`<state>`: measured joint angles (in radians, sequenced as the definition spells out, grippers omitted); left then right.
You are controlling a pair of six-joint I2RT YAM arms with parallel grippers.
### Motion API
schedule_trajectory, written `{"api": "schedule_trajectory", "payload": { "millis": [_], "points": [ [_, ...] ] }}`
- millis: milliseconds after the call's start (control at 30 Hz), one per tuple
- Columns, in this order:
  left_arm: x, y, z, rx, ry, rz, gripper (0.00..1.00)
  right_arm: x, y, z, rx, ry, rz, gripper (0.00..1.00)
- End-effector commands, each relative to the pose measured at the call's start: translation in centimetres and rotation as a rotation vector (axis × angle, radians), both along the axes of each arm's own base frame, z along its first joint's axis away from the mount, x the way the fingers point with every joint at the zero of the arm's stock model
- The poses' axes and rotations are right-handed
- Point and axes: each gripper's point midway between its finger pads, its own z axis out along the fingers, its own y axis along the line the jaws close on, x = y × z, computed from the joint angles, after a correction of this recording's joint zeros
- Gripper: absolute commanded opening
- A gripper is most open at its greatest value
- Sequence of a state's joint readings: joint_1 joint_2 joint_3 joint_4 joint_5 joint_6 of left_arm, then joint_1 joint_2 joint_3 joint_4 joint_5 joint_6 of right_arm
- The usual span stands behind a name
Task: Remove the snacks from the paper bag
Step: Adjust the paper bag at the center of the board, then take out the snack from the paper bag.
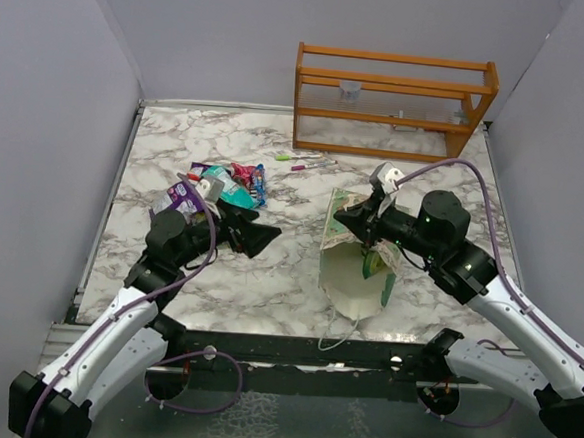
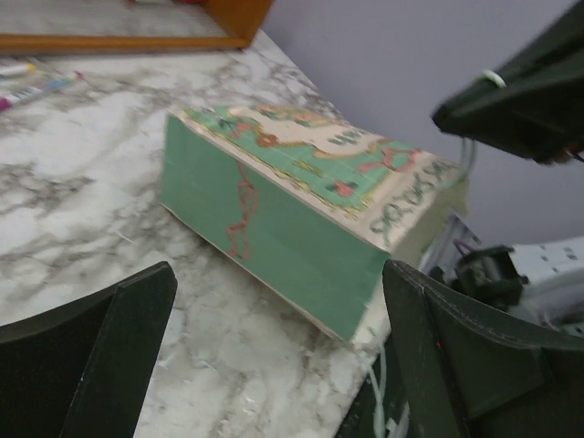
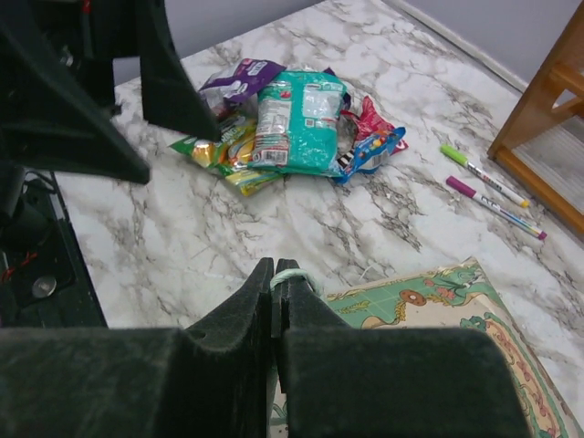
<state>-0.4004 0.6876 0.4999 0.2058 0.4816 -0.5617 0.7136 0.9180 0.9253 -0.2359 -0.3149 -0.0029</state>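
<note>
Crinkly foil snacks (image 3: 294,123) heaped near boxy paper bag (image 1: 353,275)

My left arm (image 1: 113,339) and right arm (image 1: 525,321) wear white shells with black joints, looping purple cables (image 1: 492,208) and matte black wedge-shaped fingers (image 2: 91,365).

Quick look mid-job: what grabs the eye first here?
The mint-green paper bag sits mid-table with the right gripper shut on it. A bright heap of snacks already lies on the marble to its far left, just beyond the open left gripper.
</note>
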Motion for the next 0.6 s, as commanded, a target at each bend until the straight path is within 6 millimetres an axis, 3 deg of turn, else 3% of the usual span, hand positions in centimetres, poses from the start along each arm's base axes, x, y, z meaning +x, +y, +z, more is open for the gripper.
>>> {"api": "schedule_trajectory", "payload": {
  "millis": [0, 100, 200, 400, 567],
  "points": [
    [-3.4, -2.7, 1.8, -0.113, -0.022, -0.11, 0.99, 2.7, -0.4, 1.2, 0.1, -0.021, -0.152, 0.02],
    [-5.2, -4.4, 1.4, -0.101, -0.028, -0.136, 0.99, 4.1, -0.6, 0.5, 0.089, 0.0, -0.219, 0.02],
    [-7.5, -7.6, 0.4, -0.069, -0.008, -0.216, 0.97, 4.8, -0.6, 0.2, 0.069, 0.022, -0.247, 0.02],
    [-12.3, -14.1, -1.5, 0.074, -0.087, -0.303, 0.85, 3.6, -1.2, 0.8, 0.101, 0.013, -0.23, 0.02],
    [-11.7, -17.1, -5.0, 0.267, -0.188, -0.215, 0.69, 2.3, -1.8, 1.8, 0.136, -0.006, -0.213, 0.02]
  ]
}}
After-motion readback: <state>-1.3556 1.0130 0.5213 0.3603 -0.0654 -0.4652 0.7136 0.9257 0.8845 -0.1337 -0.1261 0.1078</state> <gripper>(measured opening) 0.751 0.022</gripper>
